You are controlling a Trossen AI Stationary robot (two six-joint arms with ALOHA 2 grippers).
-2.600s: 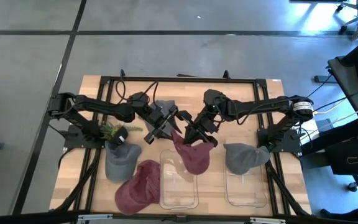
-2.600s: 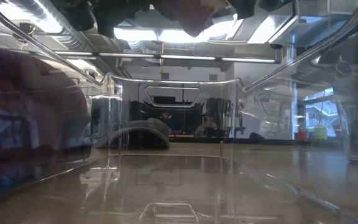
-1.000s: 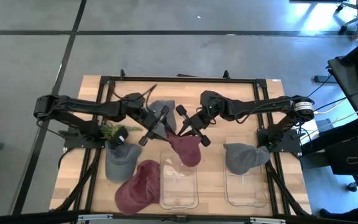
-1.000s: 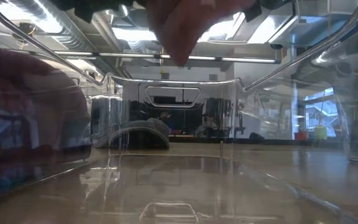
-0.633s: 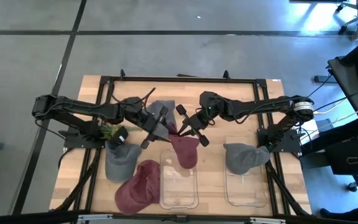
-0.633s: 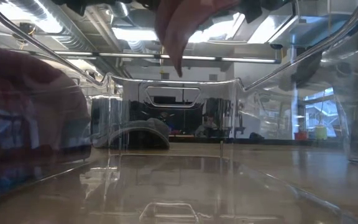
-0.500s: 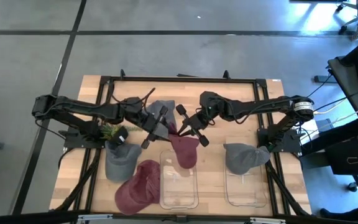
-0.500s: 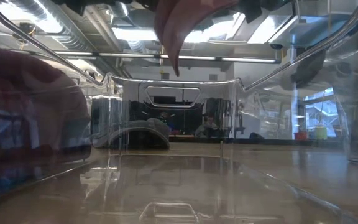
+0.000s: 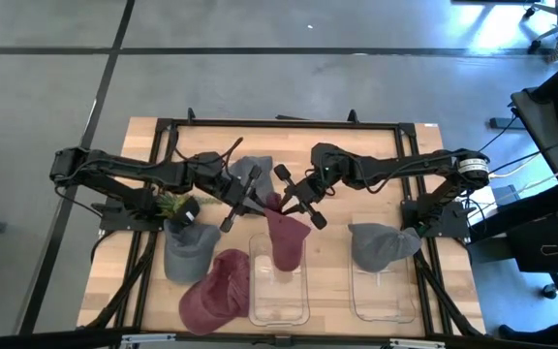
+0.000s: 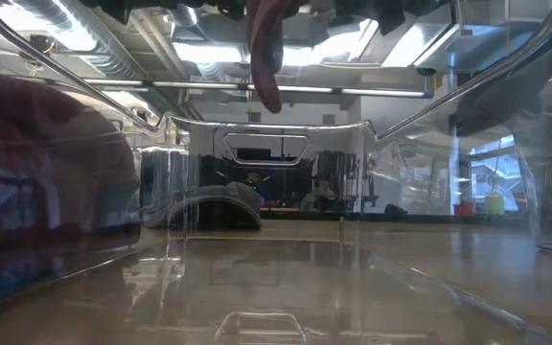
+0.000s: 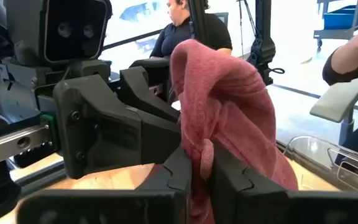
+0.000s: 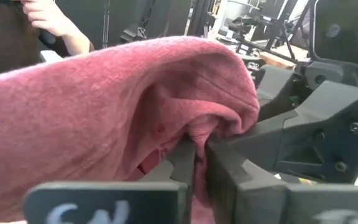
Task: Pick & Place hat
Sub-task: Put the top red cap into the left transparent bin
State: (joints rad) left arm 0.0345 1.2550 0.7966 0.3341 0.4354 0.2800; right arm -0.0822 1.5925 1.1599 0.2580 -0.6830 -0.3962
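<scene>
A dark red knit hat (image 9: 284,237) hangs between my two grippers above the far end of the middle clear bin (image 9: 279,283). My left gripper (image 9: 257,201) and my right gripper (image 9: 281,202) are both shut on its upper edge, close together, facing each other. The hat's lower tip (image 10: 266,91) dangles in the low view. It also shows in the left wrist view (image 11: 229,124) and the right wrist view (image 12: 104,124). My left gripper pinches a bunched fold of the hat's upper edge (image 11: 199,155) between its two fingers, coming level from the table's left. The hat hangs below, clear of the bin. My right gripper pinches a fold of the hat's upper edge (image 12: 194,134) between its two fingers, coming level from the table's right. The cloth drapes down, slack.
A second red hat (image 9: 216,291) lies left of the middle bin. Grey hats lie at the near left (image 9: 187,250), at the back centre (image 9: 250,170) and on the right clear bin (image 9: 381,244). A small green plant (image 9: 174,206) stands at the left. People show beyond the table.
Both grippers have drawn closer together over the middle bin. The hat, spread wider a second ago, has gathered into a narrow shape hanging straight down, its tip lower in the low view.
</scene>
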